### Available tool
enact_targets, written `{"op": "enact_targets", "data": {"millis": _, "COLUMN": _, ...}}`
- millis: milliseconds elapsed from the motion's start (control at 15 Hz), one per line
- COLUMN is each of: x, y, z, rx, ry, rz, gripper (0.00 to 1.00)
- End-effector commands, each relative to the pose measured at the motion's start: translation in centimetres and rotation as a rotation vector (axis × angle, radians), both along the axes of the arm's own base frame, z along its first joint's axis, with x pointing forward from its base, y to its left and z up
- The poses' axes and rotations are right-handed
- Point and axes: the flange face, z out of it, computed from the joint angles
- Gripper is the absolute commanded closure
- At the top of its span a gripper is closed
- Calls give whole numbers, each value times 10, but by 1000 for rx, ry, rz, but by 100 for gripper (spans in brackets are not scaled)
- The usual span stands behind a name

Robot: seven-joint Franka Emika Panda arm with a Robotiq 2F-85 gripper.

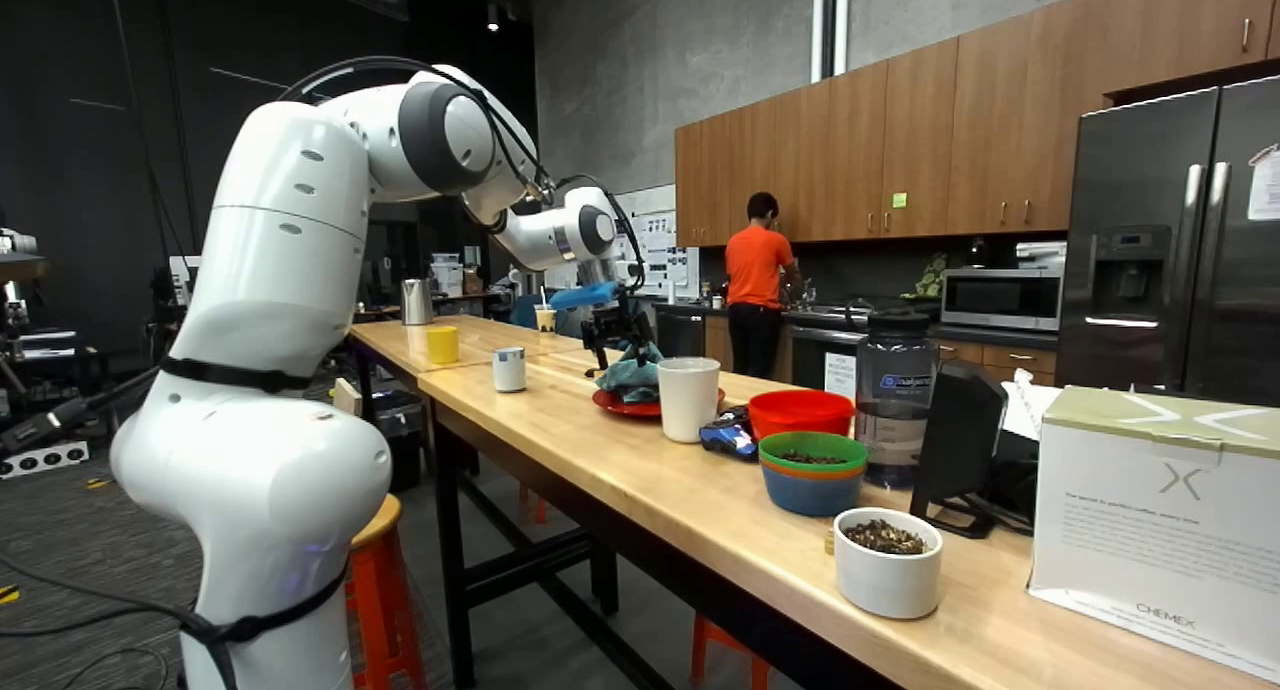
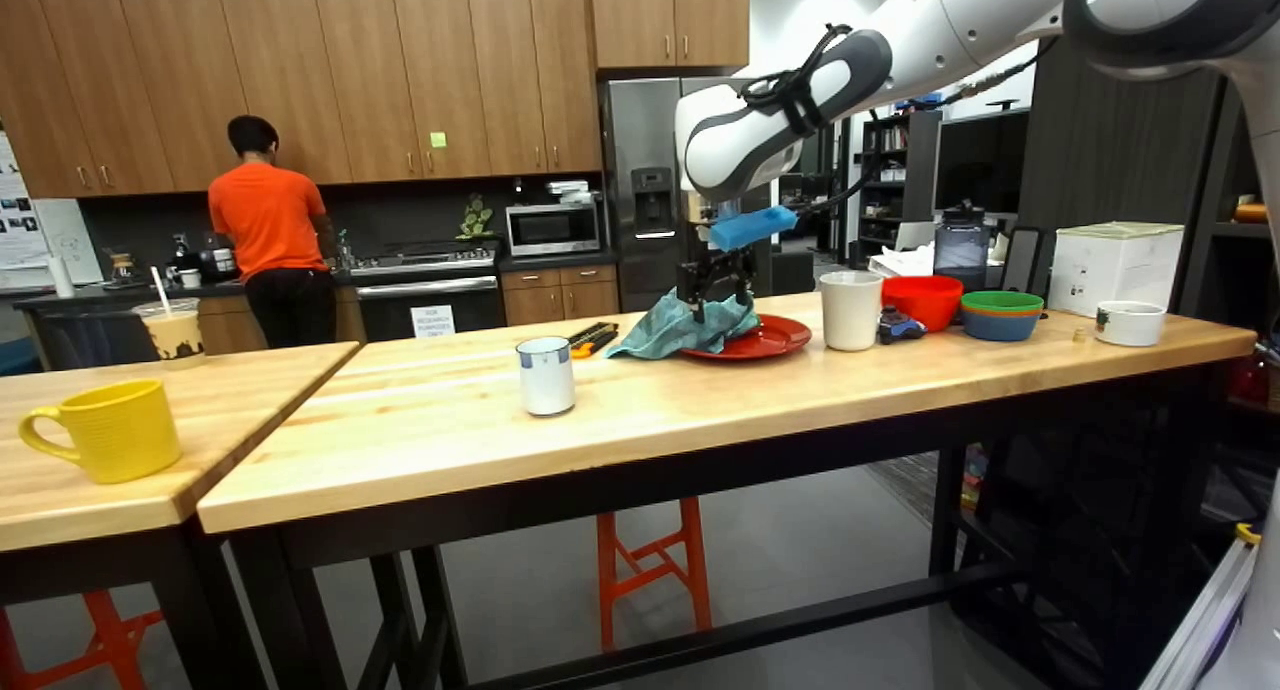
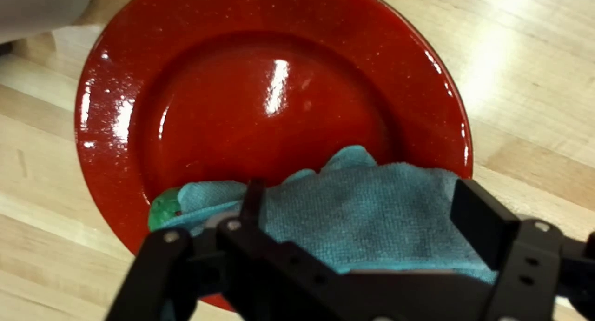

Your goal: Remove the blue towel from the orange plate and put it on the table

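In an exterior view, a rumpled teal-blue cloth towel [image 2: 668,330] is draped over the edge of a flat, round orange-red plate [image 2: 773,339]. In the wrist view, its long axis is laid side to side, mostly between wide-spread black fingers [image 3: 482,224]; contact cannot be told.

You see: yellow mug [image 2: 120,435] | small white-and-blue cup [image 2: 547,380], upright | tall white cup [image 2: 851,312] near red bowl [image 2: 925,305] | green, orange and blue bowls [image 1: 813,478], nested | water bottle [image 1: 893,410], upright | white Chemex box [image 1: 1155,540] | orange-shirted person [image 2: 268,225] facing cabinets [image 2: 280,80]
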Motion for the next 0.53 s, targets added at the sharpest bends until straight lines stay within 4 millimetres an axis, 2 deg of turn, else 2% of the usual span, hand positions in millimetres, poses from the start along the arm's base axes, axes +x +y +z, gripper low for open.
{"op": "enact_targets", "data": {"millis": 0, "x": 13, "y": 1, "z": -3, "rx": -4, "ry": -8, "rz": -6, "gripper": 0}}
{"op": "enact_targets", "data": {"millis": 467, "x": 45, "y": 4, "z": -11, "rx": -15, "ry": -37, "rz": -7, "gripper": 0}}
